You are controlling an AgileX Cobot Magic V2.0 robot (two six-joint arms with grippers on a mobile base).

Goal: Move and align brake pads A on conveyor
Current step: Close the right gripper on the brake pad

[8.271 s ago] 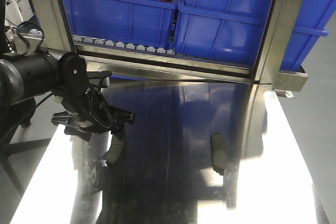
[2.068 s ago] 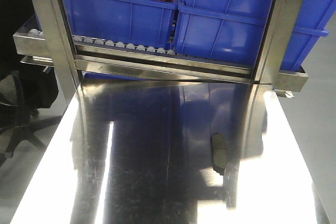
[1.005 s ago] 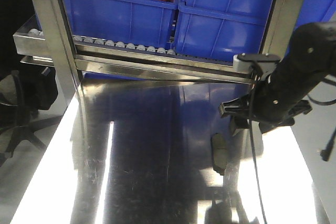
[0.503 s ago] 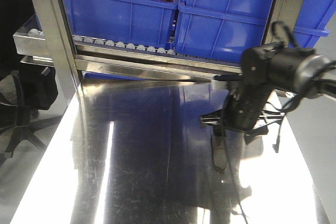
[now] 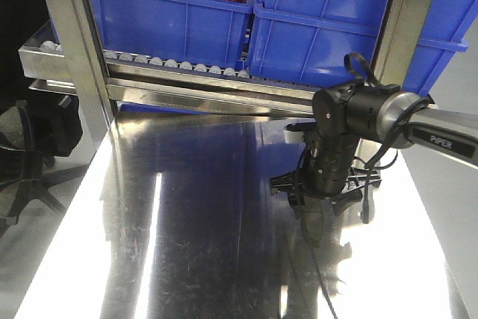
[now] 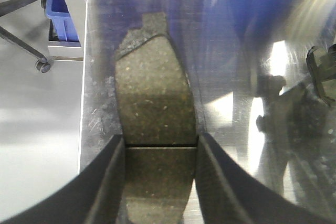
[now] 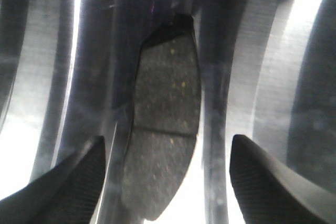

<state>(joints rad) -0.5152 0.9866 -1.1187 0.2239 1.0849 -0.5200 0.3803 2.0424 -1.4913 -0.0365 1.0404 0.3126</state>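
The left gripper (image 6: 160, 148) is clenched on one brake pad (image 6: 155, 93) over the steel tabletop (image 6: 236, 35), while the right gripper (image 7: 168, 148), fingers spread wide, straddles a second brake pad (image 7: 168, 103) lying flat toward three o'clock on that tabletop.

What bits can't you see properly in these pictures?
- Front view: the right gripper covers the far end of the loose brake pad.
- Left wrist view: the gripped brake pad has its lower end cut off by the bottom edge.
- Conveyor: mostly hidden by the blue bins.
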